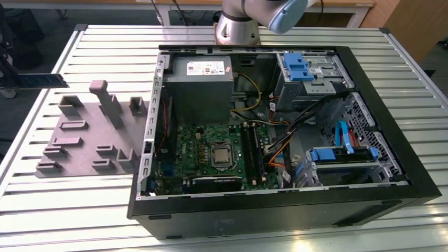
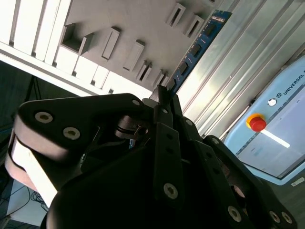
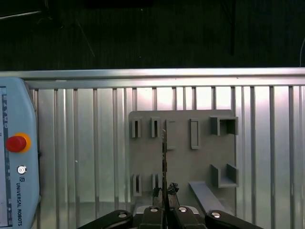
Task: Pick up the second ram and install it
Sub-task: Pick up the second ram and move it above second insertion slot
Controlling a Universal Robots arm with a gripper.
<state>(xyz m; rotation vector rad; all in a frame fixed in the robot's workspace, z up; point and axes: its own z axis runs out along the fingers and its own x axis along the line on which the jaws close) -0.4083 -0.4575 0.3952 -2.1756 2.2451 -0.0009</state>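
Note:
The second ram (image 1: 43, 80) is a slim blue-green stick held level in the air at the exterior view's far left, above the table and beyond the grey tray (image 1: 84, 152). My gripper (image 1: 6, 71) is shut on one end of it. In the second wrist view the dark fingers (image 2: 164, 119) pinch the stick's near end, and the ram (image 2: 198, 45) runs away from them with its row of dark chips showing. In the first wrist view the ram (image 3: 164, 155) appears edge-on over the tray (image 3: 200, 152), clamped by my gripper (image 3: 165, 192).
An open black computer case (image 1: 280, 210) lies on the slatted metal table (image 1: 70, 210), with the green motherboard (image 1: 210, 152), a grey power supply (image 1: 198, 86) and blue drive brackets (image 1: 297, 65) inside. The arm's base (image 1: 236, 29) stands behind the case. A teach pendant (image 3: 16, 152) lies beside the tray.

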